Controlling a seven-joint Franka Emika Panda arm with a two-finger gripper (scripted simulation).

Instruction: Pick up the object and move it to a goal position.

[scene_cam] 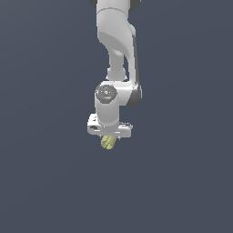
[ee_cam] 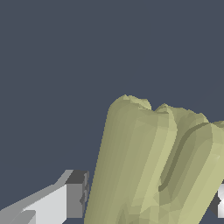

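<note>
Against a plain dark slate backdrop, a white arm [scene_cam: 116, 50] reaches down in the exterior view. Its gripper [scene_cam: 109, 139] is closed around the object [scene_cam: 108, 142], a pale yellow-green ridged bundle poking out below the white hand. Up close in the wrist view, the object [ee_cam: 153, 166] sits between two grey-tipped fingers [ee_cam: 76, 194].

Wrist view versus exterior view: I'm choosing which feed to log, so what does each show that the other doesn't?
Only the wrist view shows the yellow-green ridged object close up, with its lengthwise grooves, and a grey-tipped finger on either side of it; contact cannot be confirmed. Only the exterior view shows the white Panda arm reaching down, and the object poking out under the gripper. Both share the object, the gripper and the plain dark grey background.
</note>
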